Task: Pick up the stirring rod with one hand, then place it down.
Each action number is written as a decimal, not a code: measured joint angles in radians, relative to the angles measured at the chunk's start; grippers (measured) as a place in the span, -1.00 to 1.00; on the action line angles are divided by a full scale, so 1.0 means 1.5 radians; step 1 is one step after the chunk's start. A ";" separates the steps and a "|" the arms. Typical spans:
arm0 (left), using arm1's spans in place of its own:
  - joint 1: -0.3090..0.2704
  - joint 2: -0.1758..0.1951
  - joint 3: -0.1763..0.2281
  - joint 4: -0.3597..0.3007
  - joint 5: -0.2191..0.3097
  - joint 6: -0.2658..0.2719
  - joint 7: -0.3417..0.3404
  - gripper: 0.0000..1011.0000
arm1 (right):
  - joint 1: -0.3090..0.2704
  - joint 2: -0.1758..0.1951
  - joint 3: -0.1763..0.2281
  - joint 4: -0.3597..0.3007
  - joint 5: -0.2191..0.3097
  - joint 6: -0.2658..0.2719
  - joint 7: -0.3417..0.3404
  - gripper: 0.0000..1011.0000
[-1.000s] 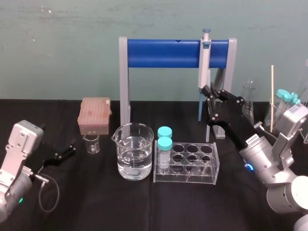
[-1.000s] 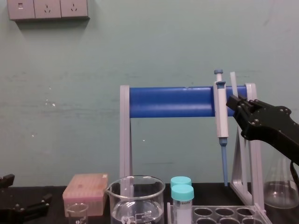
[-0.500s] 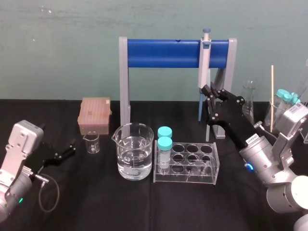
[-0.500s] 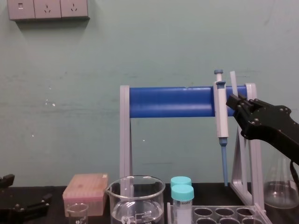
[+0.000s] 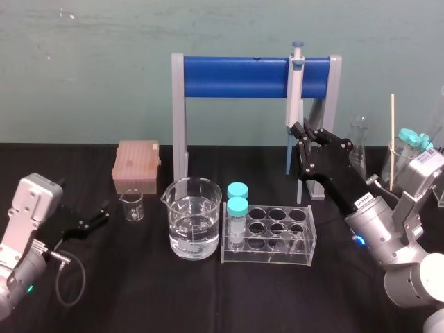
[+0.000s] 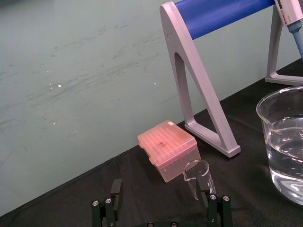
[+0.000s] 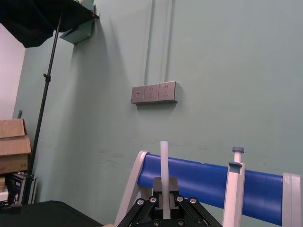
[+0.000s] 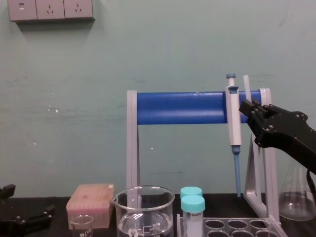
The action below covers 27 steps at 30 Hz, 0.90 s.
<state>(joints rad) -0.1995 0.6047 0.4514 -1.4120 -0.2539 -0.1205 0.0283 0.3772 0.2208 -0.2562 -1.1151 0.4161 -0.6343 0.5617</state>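
Note:
The stirring rod (image 8: 246,87) is a thin whitish glass stick, standing upright with its top end poking out above my right gripper (image 8: 248,106), which is shut on it. This happens in the air just in front of the blue stand's right post. In the right wrist view the rod (image 7: 164,163) rises straight up from between the closed black jaws of the right gripper (image 7: 164,185). From the head view the right gripper (image 5: 302,132) is raised beside the hanging pipette (image 5: 295,90). My left gripper (image 5: 97,216) rests low at the left, open and holding nothing, with fingers (image 6: 115,189) spread.
A blue-and-grey pipette stand (image 5: 250,76) spans the back. In front stand a water-filled beaker (image 5: 195,218) and a clear tube rack (image 5: 269,236) with two teal-capped tubes. A pink tip box (image 5: 136,165) and a small beaker (image 5: 132,206) sit left. Glass flasks (image 5: 359,142) crowd the far right.

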 joint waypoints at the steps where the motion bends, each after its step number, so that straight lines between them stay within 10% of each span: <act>1: 0.000 0.000 0.000 0.000 0.000 0.000 0.000 0.98 | 0.000 0.000 0.000 0.000 0.000 0.000 0.000 -0.86; 27: 0.000 0.000 0.000 0.000 0.000 0.000 0.000 0.98 | 0.000 0.000 0.000 0.000 0.000 0.000 0.000 -0.86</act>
<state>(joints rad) -0.1995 0.6047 0.4514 -1.4120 -0.2539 -0.1205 0.0283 0.3772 0.2208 -0.2561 -1.1151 0.4161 -0.6344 0.5617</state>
